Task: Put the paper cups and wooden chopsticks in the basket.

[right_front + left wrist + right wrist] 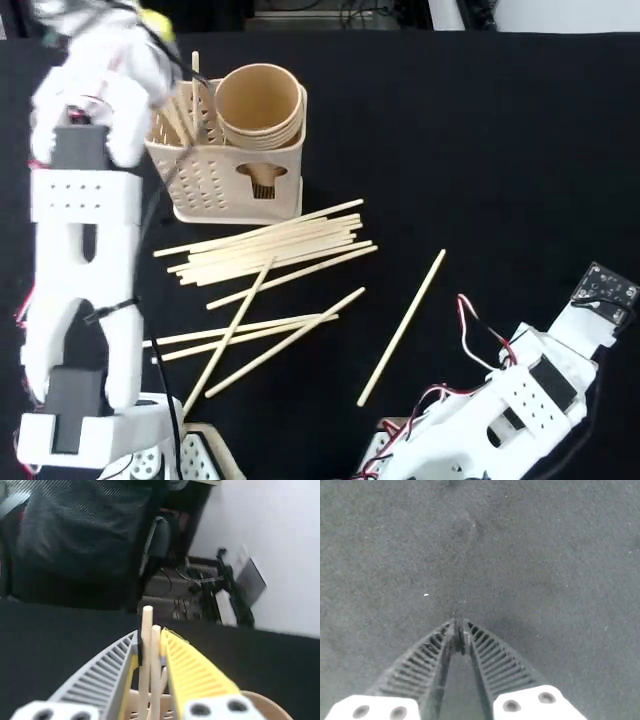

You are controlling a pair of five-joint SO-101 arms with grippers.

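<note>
The left jaws are clamped on two wooden chopsticks (150,650), held near their upper ends and standing roughly upright over the left part of the basket (215,185), which sits far left on the black worktop (480,150). A stack of paper cups (258,100) already sits in the basket's right part. The right jaws are closed on nothing, low over bare worktop at the near right.

Most of the loose chopsticks (275,243) lie in a rough bundle just near of the basket. A few more lie crossed (240,335) nearer the arms, and a lone one (402,328) is off to the right.

These sticks look light, thin and stiff, with smooth sides, so they will probably roll or pivot in a loose pinch. A grip across the middle of a stick should keep it balanced. Bundled ones are best taken where they lie parallel, as crossed ones may lever each other out. The cups look light and easy to crush, and would be best gripped at the rim.
</note>
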